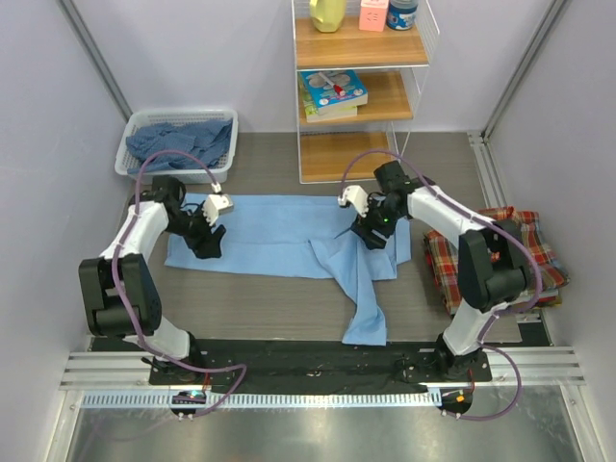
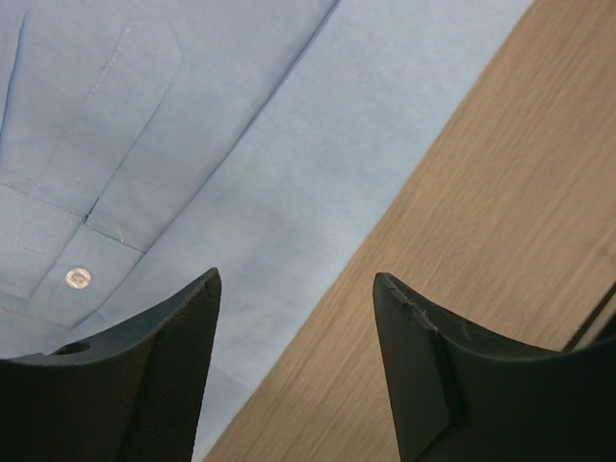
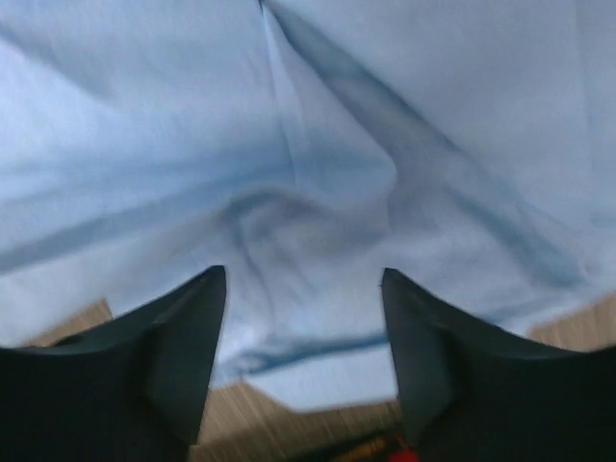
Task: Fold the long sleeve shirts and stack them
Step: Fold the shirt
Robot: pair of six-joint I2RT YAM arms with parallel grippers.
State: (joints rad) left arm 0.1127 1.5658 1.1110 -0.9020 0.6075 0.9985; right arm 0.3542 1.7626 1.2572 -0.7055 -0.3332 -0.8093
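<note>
Figure: shirt folding at an early-to-middle stage, all places given relative to the wire shelf (image 1: 332,154). The light blue shirt (image 1: 279,236) lies spread just in front of the shelf on the table (image 1: 260,298), as a wide band with one sleeve (image 1: 366,308) trailing away from the shelf toward the arm bases. It appears only partly folded. A plaid shirt (image 1: 539,250), right of the shelf and nearer the arms, looks roughly folded and may serve as the base of the stack. Darker blue shirts (image 1: 178,142) sit bunched in a basket (image 1: 125,159) left of the shelf, apparently not yet handled. By this reading, most of the folding and all of the stacking remain.

The left gripper (image 1: 205,241) is over the shirt's end farthest left of the shelf, and the right gripper (image 1: 371,234) is over its creased part in front of the shelf. Only the overhead view shows this layout. The left wrist view adds a button (image 2: 78,278), a stitched placket and the hem edge against bare wood. It shows the left gripper's (image 2: 296,279) jaws apart and holding nothing. The right wrist view shows rumpled folds of cloth (image 3: 337,115), with the right gripper's (image 3: 303,274) jaws likewise apart and empty.
</note>
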